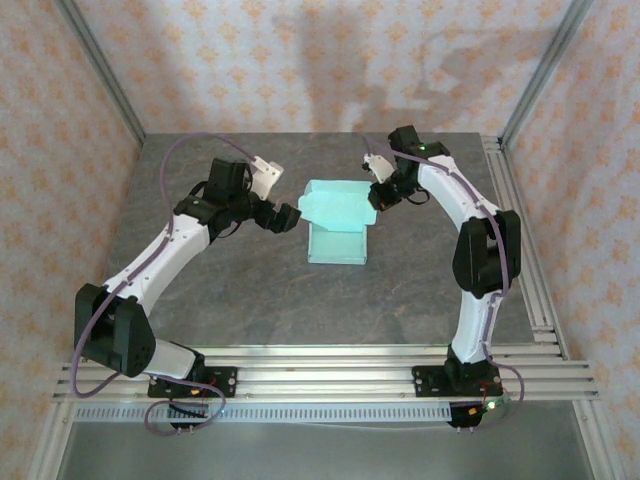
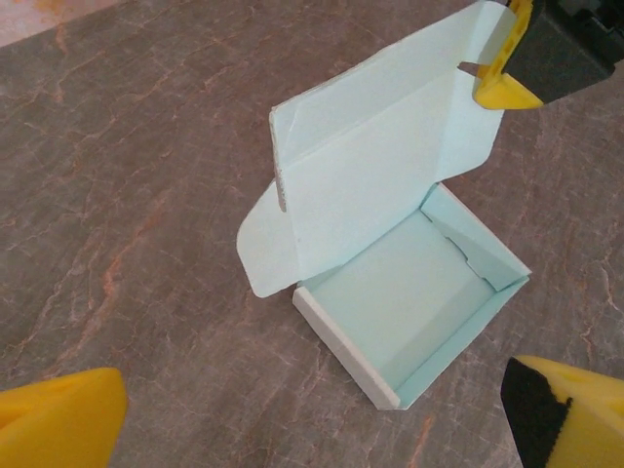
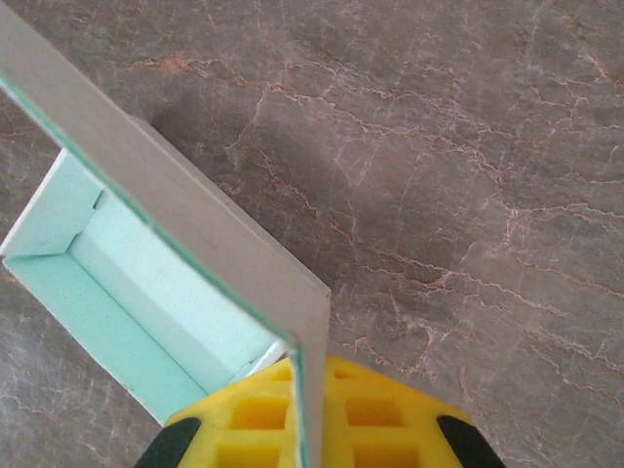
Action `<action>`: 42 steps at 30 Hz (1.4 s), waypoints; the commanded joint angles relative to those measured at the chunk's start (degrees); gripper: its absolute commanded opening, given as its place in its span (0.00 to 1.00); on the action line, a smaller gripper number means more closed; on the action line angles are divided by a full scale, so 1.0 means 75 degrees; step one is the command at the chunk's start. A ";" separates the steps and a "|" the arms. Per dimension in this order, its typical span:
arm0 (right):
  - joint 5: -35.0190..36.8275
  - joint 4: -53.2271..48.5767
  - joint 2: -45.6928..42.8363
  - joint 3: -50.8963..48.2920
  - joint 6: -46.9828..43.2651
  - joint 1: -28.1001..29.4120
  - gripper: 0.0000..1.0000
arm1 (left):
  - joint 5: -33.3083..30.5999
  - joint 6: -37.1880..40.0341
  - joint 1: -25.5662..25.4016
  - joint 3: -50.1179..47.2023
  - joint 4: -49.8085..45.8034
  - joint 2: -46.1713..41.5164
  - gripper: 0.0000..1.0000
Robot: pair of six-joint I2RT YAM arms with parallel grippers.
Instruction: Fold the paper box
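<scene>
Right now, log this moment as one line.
paper box: tray formed, lid raised open | right hand: pinching lid corner | left hand: open, off the box | step: lid not closed

The paper box [image 2: 390, 302] is pale mint green; the tabletop [image 2: 146, 195] around it grey-brown with rusty marble veins; left pincer [image 2: 312, 429] yellow and black.

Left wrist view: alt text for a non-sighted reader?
A mint-green paper box sits on the brown marbled table, tray formed, lid standing open. The right gripper pinches the lid's top corner; the left gripper is open and empty.
</scene>
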 commanded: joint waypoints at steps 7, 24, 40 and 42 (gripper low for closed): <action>-0.0545 0.0062 -0.0849 -0.0566 -0.1441 -0.0008 0.00 | -0.0125 0.0528 0.0063 0.0331 0.0163 0.0342 0.97; -0.0545 -0.0148 -0.0757 -0.0590 -0.1510 -0.0016 0.00 | 0.0509 0.1008 -0.0019 0.2956 -0.1960 0.2761 0.81; -0.0533 -0.0194 -0.0703 -0.0486 -0.1441 -0.0007 0.00 | 0.0368 0.1169 -0.0052 0.3650 -0.2867 0.3688 0.50; -0.0544 -0.0206 -0.0696 -0.0475 -0.1441 -0.0012 0.00 | 0.0363 0.1176 -0.0054 0.3711 -0.2932 0.3706 0.45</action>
